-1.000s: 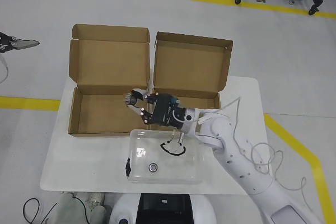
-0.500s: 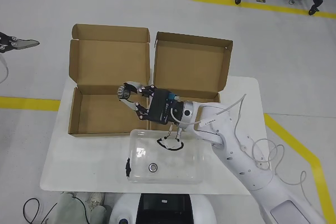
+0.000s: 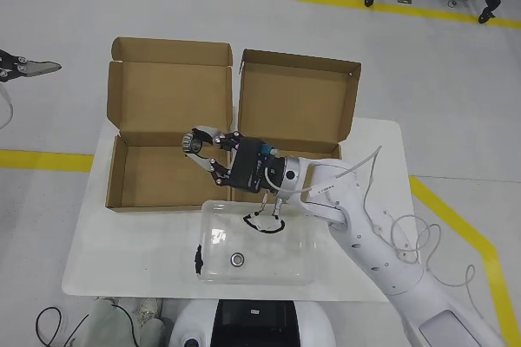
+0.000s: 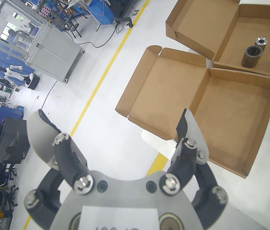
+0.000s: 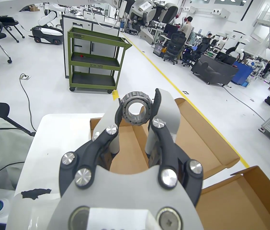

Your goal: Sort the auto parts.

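Boxes, two; held bearing, one

From above, the right arm covers most of the floor of the right box; the small round part in the clear tray is too small to identify.

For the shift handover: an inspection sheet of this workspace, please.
Surface: white table.
Job's things: bearing above the empty box; dark sleeve and steel bushing in the second box; round metal part in the clear tray.
Clutter: dark scrap at the tray's edge.
Grippers: right gripper, jaws shut on bearing; left gripper, jaws open, over the floor.
Cables: white cable along right arm; floor cords.
Surroundings: yellow floor line.
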